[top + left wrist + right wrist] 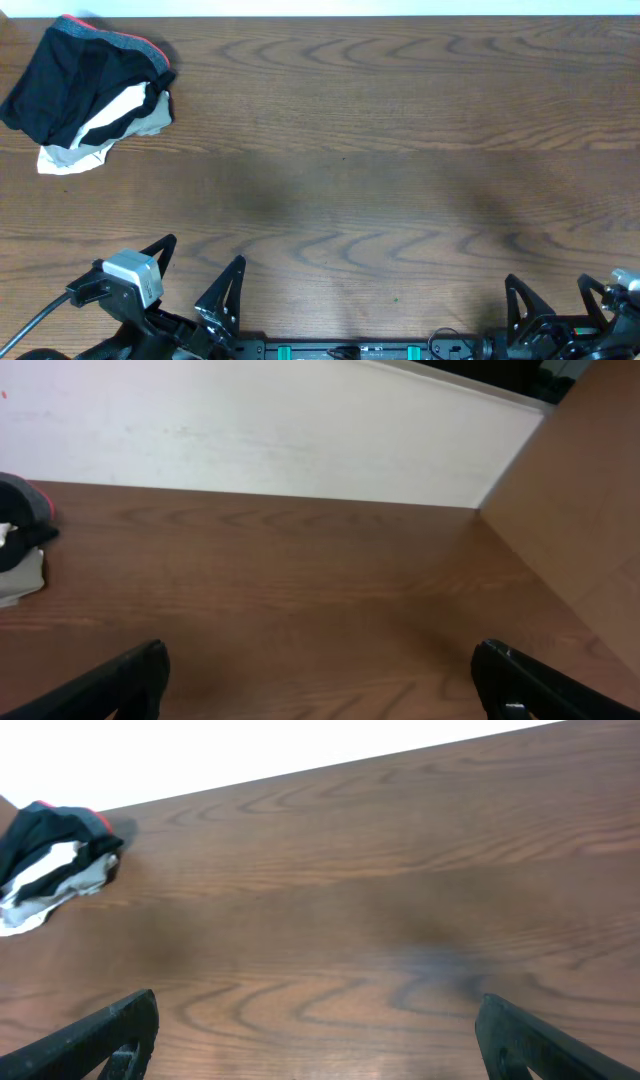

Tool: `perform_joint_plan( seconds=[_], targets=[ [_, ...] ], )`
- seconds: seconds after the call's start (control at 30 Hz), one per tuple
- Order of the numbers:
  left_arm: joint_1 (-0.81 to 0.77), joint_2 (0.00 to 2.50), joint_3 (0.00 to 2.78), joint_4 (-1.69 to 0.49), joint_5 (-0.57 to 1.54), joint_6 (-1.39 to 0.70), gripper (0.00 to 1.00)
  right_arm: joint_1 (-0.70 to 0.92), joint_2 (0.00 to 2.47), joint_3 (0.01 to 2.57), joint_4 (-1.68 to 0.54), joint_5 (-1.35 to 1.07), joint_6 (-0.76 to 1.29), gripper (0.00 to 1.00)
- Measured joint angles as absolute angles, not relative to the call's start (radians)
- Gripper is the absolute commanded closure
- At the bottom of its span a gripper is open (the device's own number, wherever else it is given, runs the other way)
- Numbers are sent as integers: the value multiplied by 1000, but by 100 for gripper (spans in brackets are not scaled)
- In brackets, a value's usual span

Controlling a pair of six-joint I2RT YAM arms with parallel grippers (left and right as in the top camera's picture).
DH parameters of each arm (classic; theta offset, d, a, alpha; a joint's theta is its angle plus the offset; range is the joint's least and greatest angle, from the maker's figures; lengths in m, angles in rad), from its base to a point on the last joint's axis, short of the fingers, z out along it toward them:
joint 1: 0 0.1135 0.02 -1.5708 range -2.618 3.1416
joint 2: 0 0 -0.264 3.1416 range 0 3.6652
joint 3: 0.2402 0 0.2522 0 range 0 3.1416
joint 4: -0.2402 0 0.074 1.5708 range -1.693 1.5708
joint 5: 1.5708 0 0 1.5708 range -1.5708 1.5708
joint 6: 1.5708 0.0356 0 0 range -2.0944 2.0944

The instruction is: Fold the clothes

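At the far left corner of a brown wood-grain table, seen from overhead, the clothes, a soft black fabric garment like shorts with a grey waistband edged in red-orange, lie in a crumpled heap, with pale white and beige cloth poking out beneath. At the near edge, well apart from the heap, the left gripper and right gripper each hold their black jaws spread wide, with nothing between them. In the left wrist view, the left gripper faces bare table, with only a sliver of the clothes showing at the left edge below a white wall. In the right wrist view, the right gripper looks across the table to the clothes at upper left. The garment looks light, limp and likely to slump or bunch. The firmer waistband seems the best place to pinch it and lift it clear of the cloth below.
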State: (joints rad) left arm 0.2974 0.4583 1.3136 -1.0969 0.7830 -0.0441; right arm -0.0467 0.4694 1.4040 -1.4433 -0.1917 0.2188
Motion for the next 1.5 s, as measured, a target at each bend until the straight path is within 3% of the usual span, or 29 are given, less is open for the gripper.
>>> perform_joint_plan(
  seconds=[1.2,1.5],
  targets=[
    [297,458,1314,-1097,783,-44,2,-47,469,1391,-1460,-126,215,1],
    [297,458,1312,-1097,785,-44,2,-65,372,1061,-1123,-89,154,1]
  ],
)
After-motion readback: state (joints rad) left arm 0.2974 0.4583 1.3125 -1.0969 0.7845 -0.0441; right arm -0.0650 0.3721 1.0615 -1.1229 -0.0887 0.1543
